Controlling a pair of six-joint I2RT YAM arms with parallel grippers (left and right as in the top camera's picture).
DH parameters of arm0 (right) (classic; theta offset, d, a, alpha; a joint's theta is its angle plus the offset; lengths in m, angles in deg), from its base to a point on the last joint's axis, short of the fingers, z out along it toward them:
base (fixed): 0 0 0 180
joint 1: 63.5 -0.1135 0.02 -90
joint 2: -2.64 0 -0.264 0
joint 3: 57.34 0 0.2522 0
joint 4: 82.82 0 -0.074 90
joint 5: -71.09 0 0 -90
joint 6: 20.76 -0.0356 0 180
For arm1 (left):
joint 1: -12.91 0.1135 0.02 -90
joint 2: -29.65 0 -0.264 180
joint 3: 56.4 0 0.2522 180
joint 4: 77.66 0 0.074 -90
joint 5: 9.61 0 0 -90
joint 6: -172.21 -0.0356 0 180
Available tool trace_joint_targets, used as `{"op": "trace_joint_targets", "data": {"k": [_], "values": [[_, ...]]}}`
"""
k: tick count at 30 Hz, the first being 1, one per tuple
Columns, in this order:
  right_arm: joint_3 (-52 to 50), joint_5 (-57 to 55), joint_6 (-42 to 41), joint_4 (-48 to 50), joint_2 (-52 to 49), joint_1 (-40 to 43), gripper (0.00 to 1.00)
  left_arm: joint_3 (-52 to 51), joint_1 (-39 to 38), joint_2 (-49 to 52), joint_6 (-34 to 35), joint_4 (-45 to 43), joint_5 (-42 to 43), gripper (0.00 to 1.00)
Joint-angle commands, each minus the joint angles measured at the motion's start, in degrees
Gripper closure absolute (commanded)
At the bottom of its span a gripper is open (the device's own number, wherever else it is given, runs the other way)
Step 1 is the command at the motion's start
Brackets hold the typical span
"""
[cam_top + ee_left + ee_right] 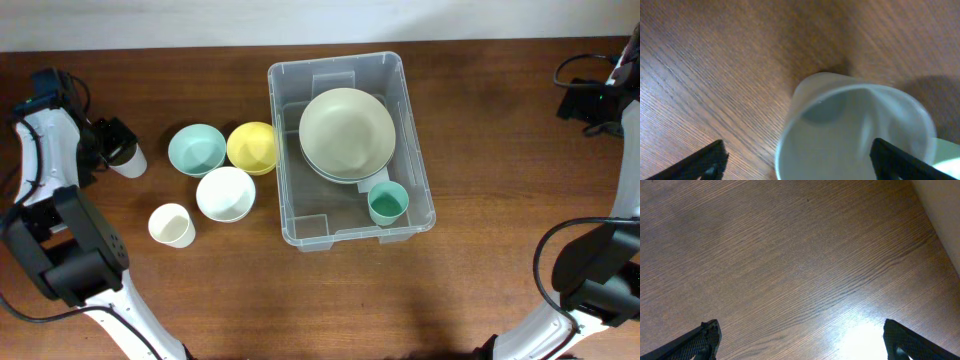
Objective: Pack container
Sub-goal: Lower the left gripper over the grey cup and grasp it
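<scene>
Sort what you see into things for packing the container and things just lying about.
Belong: clear container; stacked pale green bowls and green cup inside; teal bowl, yellow bowl, white bowl, cream cup, white cup outside.
Lying about: none seen; just the wooden table.

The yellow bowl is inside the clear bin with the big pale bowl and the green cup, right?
No. The yellow bowl sits on the table left of the container; the big pale bowl and green cup are inside. The overhead view shows this.
</scene>
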Motion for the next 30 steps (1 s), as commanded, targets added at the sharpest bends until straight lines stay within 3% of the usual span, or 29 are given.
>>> {"op": "trace_joint_targets", "data": {"k": [1,5,7,11,15,22,24,30], "values": [[0.28,-0.92,-0.46,-0.02,-0.22,0.2,0.01,-0.68,0.63,0.66,0.61,0.02,-1.66,0.23],[0.28,-0.92,-0.46,-0.02,-0.22,0.2,0.01,-0.68,0.63,0.63,0.37,0.07,-3.26,0.61],[0.28,-0.92,-0.46,-0.02,-0.22,0.2,0.01,-0.68,0.68,0.63,0.26,0.09,-3.72,0.7],[0.28,-0.94,-0.46,-0.02,-0.22,0.2,0.01,-0.68,0.76,0.63,-0.07,0.24,-3.67,0.72],[0.28,-0.94,-0.46,-0.02,-0.22,0.2,0.01,-0.68,0.79,0.66,-0.07,0.22,-3.67,0.89],[0.28,-0.92,-0.46,-0.02,-0.22,0.2,0.01,-0.68,0.76,0.66,-0.04,0.09,-3.65,0.89],[0.28,-0.92,-0.46,-0.02,-0.22,0.2,0.01,-0.72,0.76,0.66,-0.04,0.13,-3.52,0.99],[0.28,-0.94,-0.46,-0.02,-0.22,0.2,0.01,1.29,0.87,-0.72,-0.04,0.81,-2.95,1.0]]}}
